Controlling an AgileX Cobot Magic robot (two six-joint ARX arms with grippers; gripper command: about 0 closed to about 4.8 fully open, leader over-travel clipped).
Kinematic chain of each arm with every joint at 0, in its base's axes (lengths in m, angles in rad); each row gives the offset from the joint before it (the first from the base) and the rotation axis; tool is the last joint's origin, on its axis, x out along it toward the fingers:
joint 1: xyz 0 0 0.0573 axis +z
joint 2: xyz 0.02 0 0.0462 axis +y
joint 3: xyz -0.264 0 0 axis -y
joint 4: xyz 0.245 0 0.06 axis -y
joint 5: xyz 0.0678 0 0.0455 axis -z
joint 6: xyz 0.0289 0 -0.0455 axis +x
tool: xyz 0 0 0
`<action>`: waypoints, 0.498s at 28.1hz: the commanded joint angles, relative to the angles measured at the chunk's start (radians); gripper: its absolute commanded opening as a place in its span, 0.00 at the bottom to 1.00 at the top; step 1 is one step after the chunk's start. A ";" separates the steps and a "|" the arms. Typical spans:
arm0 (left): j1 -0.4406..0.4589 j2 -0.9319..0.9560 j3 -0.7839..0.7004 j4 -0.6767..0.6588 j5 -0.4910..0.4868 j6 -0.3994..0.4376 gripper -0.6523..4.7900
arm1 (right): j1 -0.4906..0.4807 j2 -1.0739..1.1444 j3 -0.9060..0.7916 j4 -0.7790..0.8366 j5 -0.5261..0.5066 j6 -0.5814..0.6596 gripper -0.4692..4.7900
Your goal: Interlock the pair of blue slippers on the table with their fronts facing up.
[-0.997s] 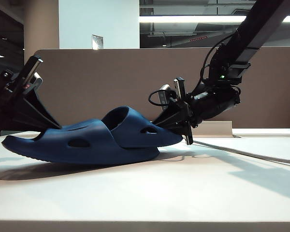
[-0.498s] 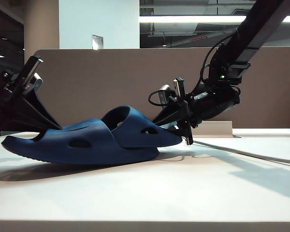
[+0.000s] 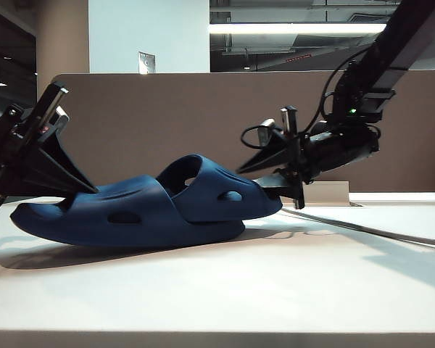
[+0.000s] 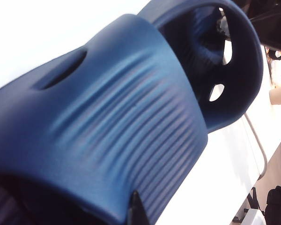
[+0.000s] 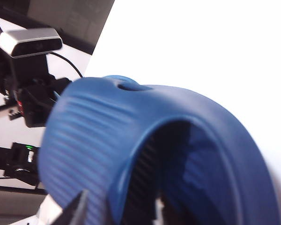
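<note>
Blue slippers [image 3: 145,210] lengthwise left-right | left hand [image 3: 54,190] clamped | right hand [image 3: 279,174] parted

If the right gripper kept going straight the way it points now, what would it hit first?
Most likely the right-hand slipper: the right gripper, jaws parted, points leftward at its end, close by. Depth is unclear from this side view.

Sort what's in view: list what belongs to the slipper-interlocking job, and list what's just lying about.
Job:
- pair of blue slippers, nested on the table
- left end effector, shut on the left end of the pair
- right end effector, open at the right end

Lying about:
- cable
- brown partition panel
</note>
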 commanded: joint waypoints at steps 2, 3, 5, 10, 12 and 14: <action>-0.003 0.000 0.003 0.002 0.000 0.012 0.11 | -0.013 -0.014 0.002 0.002 -0.018 0.003 0.44; -0.003 0.000 0.003 0.002 0.000 0.012 0.11 | -0.013 -0.014 0.002 0.002 -0.017 0.003 0.46; -0.003 0.000 0.003 0.001 0.000 0.012 0.11 | -0.014 -0.014 0.002 0.006 -0.016 0.002 0.58; -0.003 -0.001 0.003 -0.001 0.000 0.012 0.11 | -0.029 -0.015 0.003 0.008 -0.014 0.003 0.66; -0.003 -0.001 0.003 -0.001 0.000 0.012 0.11 | -0.041 -0.017 0.009 0.002 -0.016 0.003 0.66; -0.003 -0.001 0.003 -0.001 -0.008 0.011 0.11 | -0.051 -0.025 0.015 -0.002 -0.015 0.002 0.66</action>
